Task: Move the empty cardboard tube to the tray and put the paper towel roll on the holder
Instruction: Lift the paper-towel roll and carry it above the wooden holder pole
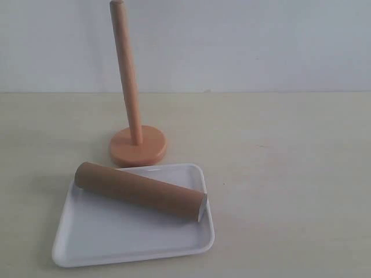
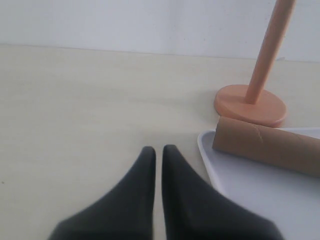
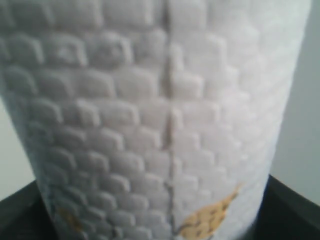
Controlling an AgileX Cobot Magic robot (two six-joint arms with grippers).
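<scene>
The brown cardboard tube (image 1: 142, 191) lies slantwise on the white tray (image 1: 116, 231). Just behind the tray stands the orange-tan holder (image 1: 138, 147), its dowel bare. Neither gripper shows in the exterior view. In the left wrist view, my left gripper (image 2: 158, 150) is shut and holds nothing; it hovers over the bare table beside the tray (image 2: 250, 190), the tube (image 2: 270, 145) and the holder (image 2: 250, 102). The paper towel roll (image 3: 150, 100) fills the right wrist view, white and embossed with yellow prints. My right gripper (image 3: 160, 220) grips it, with dark fingers (image 3: 295, 205) on either side.
The pale wooden tabletop (image 1: 290, 174) stretches to the right of the tray and holder. A plain light wall (image 1: 243, 40) rises behind the table's far edge.
</scene>
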